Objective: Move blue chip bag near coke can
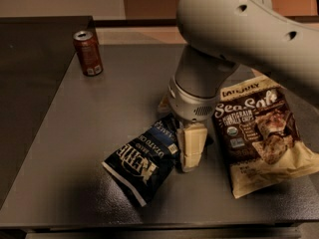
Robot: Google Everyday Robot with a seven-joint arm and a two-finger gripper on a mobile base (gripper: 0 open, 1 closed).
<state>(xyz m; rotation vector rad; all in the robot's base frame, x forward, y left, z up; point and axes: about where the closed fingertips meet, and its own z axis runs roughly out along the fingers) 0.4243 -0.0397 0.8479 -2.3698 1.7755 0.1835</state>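
The blue chip bag (141,162) lies flat on the dark table (75,133), near the front middle, with its lettering facing up. The coke can (88,53) stands upright at the table's far left corner, well apart from the bag. My gripper (189,157) points down from the big white arm (239,29) and sits at the bag's upper right end, touching or just above it. The arm's wrist hides that end of the bag.
A larger cream-and-brown "Sea Salt" bag (260,138) lies right of the gripper, close beside it. The table's front edge runs just below the blue bag. A lower dark surface (30,49) lies to the left of the table.
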